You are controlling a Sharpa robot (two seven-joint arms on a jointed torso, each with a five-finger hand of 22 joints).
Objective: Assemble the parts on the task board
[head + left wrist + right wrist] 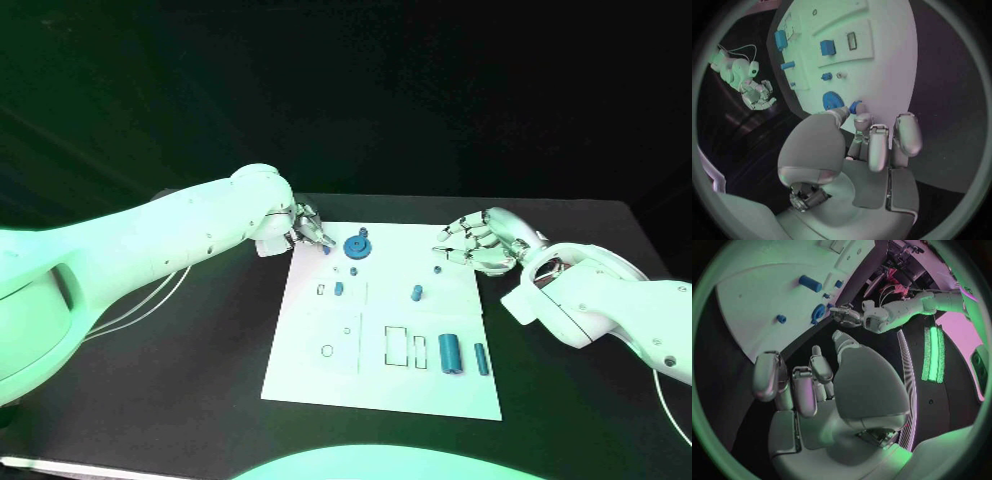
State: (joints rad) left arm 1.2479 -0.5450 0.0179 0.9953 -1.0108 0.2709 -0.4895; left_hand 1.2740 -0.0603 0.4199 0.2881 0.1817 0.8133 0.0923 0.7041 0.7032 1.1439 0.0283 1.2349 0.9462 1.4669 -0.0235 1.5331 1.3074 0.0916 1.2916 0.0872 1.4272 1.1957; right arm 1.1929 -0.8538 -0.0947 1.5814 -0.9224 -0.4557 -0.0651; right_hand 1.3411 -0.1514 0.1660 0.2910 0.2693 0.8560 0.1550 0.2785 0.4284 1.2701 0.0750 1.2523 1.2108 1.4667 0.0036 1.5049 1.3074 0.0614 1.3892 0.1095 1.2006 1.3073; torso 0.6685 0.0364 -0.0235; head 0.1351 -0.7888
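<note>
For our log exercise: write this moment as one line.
left robot hand: about to grasp small blue part | right robot hand: open | task board

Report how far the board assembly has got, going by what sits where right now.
Looks done: hard to say; a blue disc and small blue pieces sit on the task board, but whether seated is unclear. In hand: nothing yet; the left hand is closing in on a small blue part at the board's far corner. Left: two blue cylinders lie loose near the outlined slots; the right hand hovers with fingers curled.

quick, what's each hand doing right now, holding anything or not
Left hand: about to grasp a small blue part at the task board's far edge.
Right hand: fingers curled in, holding nothing.
</note>
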